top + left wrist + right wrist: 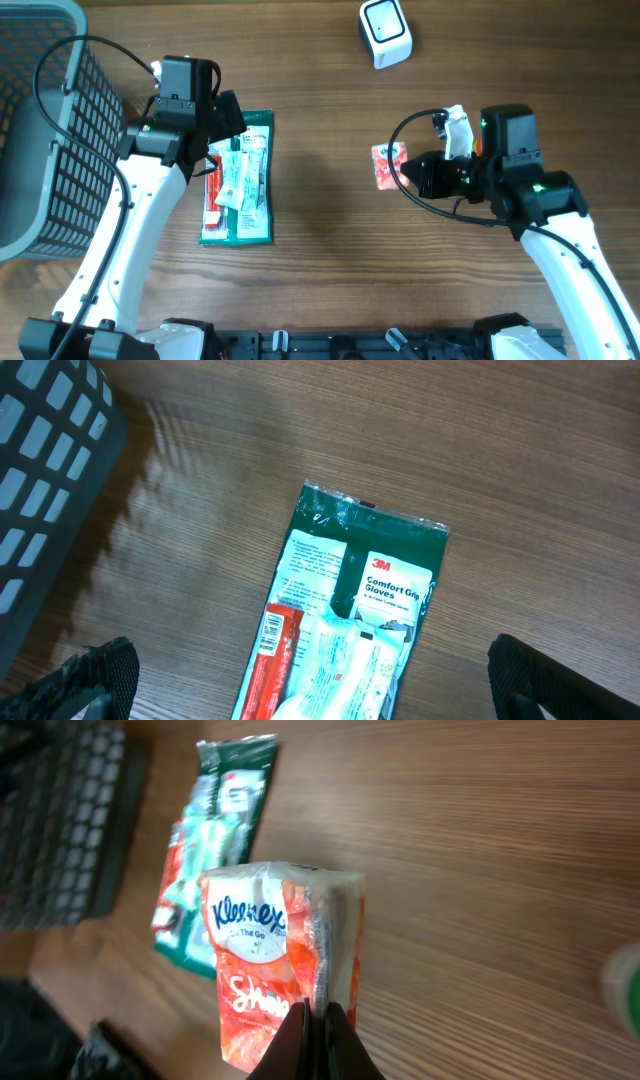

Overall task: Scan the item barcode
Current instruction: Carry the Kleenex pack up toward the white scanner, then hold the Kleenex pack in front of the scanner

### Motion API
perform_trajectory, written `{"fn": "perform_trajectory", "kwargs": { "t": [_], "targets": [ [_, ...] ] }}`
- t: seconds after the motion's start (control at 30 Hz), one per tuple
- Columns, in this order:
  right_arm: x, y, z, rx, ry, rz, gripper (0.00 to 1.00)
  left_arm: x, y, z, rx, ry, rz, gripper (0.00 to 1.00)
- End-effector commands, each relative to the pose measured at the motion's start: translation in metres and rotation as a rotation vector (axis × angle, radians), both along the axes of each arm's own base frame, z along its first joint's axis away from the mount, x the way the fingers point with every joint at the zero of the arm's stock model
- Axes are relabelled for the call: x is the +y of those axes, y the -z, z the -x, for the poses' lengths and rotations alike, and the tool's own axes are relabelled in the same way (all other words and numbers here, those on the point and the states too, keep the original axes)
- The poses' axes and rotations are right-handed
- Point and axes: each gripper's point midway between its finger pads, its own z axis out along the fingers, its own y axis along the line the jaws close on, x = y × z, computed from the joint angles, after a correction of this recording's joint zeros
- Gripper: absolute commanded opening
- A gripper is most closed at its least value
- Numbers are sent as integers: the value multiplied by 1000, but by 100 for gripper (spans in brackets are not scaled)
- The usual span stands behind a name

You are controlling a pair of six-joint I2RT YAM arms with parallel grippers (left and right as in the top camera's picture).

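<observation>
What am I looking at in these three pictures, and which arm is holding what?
Two robot arms work at a wooden table. One picture looks straight down from a fixed camera above. The other two come from a small camera on each arm's wrist, so you see that arm's own fingers. The right tool is pinched shut on the edge of a red Kleenex tissue pack. The left tool is wide open and empty, above a green glove pack that has smaller packets lying on it. A grey basket stands at the left. A white boxy device, probably the scanner, sits at the far edge.
</observation>
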Motion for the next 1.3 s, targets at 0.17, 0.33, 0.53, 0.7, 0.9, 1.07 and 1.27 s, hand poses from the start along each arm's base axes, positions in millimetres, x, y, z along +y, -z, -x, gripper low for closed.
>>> {"fn": "perform_trajectory", "kwargs": {
  "t": [0.17, 0.33, 0.53, 0.7, 0.9, 1.07, 1.27],
  "targets": [
    [-33, -89, -98, -78, 148, 293, 4, 3, -2, -1, -6, -8, -8, 100],
    [-60, -87, -180, -252, 230, 515, 4, 3, -2, -1, -6, -8, -8, 100],
    [-45, -32, -279, -468, 244, 776, 4, 3, -2, -1, -6, -8, -8, 100],
    [-24, 19, -329, -636, 117, 1069, 4, 3, -2, -1, -6, -8, -8, 100],
    [-14, 54, -351, -726, 3, 1204, 4, 3, -2, -1, -6, -8, -8, 100],
    [-14, 72, -350, -698, -21, 1212, 4, 3, -2, -1, -6, -8, -8, 100],
    [-19, 49, -350, -711, 61, 1198, 4, 3, -2, -1, -6, -8, -8, 100]
  ]
}}
